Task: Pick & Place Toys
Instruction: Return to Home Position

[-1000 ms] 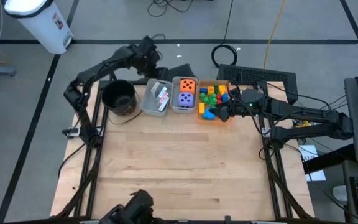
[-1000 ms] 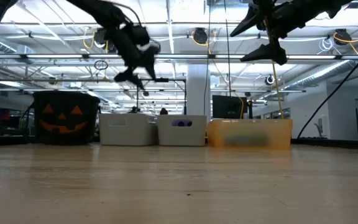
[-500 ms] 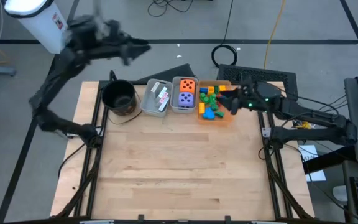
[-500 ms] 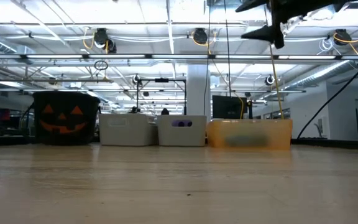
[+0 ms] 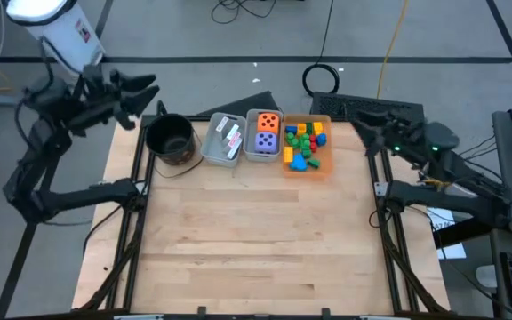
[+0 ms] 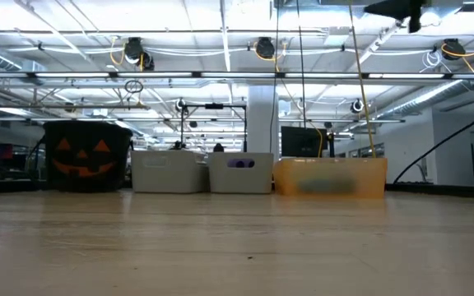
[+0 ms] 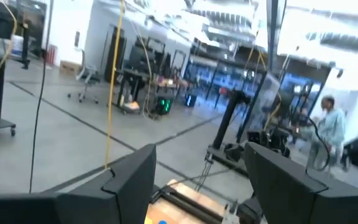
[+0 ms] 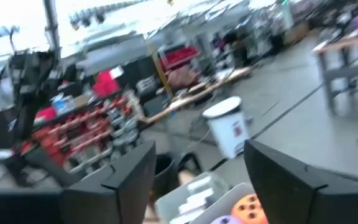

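Front of the table [image 5: 256,240] is bare wood, same as 1 s ago. The row at the back edge is unchanged:
- black pot [image 5: 169,138]
- left gray bin [image 5: 210,153], with the cards [image 5: 229,135] lying in it
- middle gray bin [image 5: 265,157], with the orange die [image 5: 268,121] on the far side of the purple die [image 5: 267,140]
- orange bin [image 5: 324,165], with the plastic blocks [image 5: 302,140] heaped inside

Everything of the task that we see sits inside those three bins.

What changed is the arms. 1 s ago the left gripper hung over the back edge by the left gray bin, and the right gripper hung over the orange bin. Now the left gripper [image 5: 142,93] is off the table past its rear-left corner, beyond the black pot, with the arm folded back. The right gripper [image 5: 369,138] is high over the back-right corner, near the orange bin but clear of it.

In the low view both arms showed above the bins 1 s ago. Now we get only a dark bit of arm at the top right.

In both wrist views the fingers are spread apart with nothing between them.

The left wrist view looks out into the room, where a person [image 7: 331,127] stands far off. The right wrist view looks across the bins to a white waste bin [image 8: 229,127] beyond the table.
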You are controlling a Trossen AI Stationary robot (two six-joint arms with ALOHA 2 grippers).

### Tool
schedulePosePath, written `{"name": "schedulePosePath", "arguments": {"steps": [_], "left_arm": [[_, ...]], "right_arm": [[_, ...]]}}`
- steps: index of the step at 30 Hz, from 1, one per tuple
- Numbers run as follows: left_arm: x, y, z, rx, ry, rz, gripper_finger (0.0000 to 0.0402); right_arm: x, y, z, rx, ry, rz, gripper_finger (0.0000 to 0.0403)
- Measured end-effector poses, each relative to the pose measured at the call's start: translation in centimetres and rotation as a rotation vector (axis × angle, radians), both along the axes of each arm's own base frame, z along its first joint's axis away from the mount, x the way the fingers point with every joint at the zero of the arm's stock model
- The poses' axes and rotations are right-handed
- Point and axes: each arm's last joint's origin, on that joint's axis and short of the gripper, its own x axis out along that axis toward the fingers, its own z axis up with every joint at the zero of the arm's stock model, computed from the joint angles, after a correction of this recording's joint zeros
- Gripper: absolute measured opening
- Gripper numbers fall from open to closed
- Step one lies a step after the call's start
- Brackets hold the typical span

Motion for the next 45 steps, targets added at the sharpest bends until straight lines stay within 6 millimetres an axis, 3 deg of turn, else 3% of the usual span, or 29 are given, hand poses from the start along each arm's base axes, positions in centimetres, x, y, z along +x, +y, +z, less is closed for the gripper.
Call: {"name": "schedulePosePath", "arguments": {"steps": [6,11,18,22,30,39,45], "left_arm": [[-1.1,-0.9,-5.0,0.002,-0.139,0.010,0.0253],[-1.3,-0.9,-9.7,-0.064,-0.223,0.063,0.0253],[-0.5,-0.1,-14.3,-0.163,-0.216,0.105,0.0253],[-0.1,0.2,-15.3,-0.183,-0.191,0.105,0.0253],[0.3,0.4,-16.5,-0.218,-0.159,0.107,0.0253],[0.8,0.9,-17.3,-0.258,-0.105,0.126,0.0253],[1.5,1.5,-17.8,-0.272,-0.055,0.166,0.0253]], "right_arm": [[-2.7,1.0,-0.4,-0.042,0.046,-0.066,0.0182],[-3.8,1.3,-1.5,-0.038,0.072,-0.107,0.0125],[-2.5,0.8,-6.4,-0.058,-0.047,-0.105,0.0041],[-1.2,0.2,-9.8,-0.037,-0.086,-0.097,0.0004],[-0.1,-0.2,-14.8,0.067,-0.165,-0.071,0.0002],[0.2,-0.3,-17.6,0.034,-0.090,-0.076,0.0003],[0.3,-0.3,-17.8,0.106,-0.134,-0.031,0.0001]]}}
